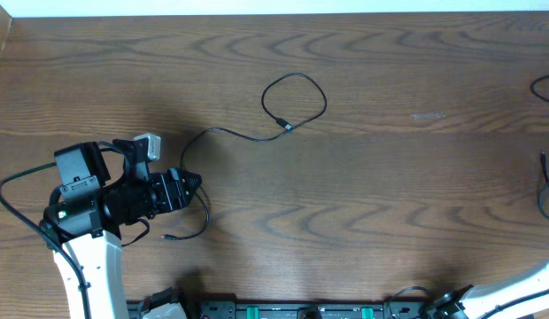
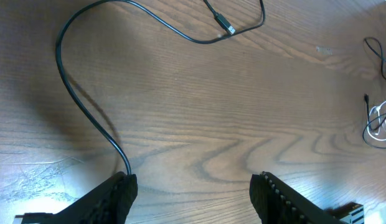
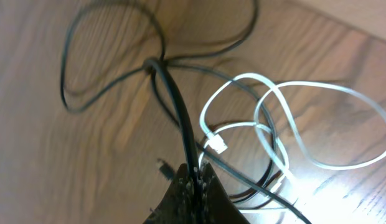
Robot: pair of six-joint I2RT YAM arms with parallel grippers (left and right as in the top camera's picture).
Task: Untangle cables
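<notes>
Left wrist shows left gripper (image 2: 193, 182) spread; right gripper (image 3: 197, 177) pinches thick black cable (image 3: 175, 94)

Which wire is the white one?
The white cable, curled in loops by the right gripper. Every other one is black, like the thick black cable that gripper pinches.

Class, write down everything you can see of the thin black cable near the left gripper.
The thin black cable is slim and flexible, lying slack on the wooden table. Near the table's middle it forms one loop, with a small plug end at the loop's base. From there it runs left, bends down to the open left gripper, reaching one finger, then curls on to a second small plug. No other cable touches it.
</notes>
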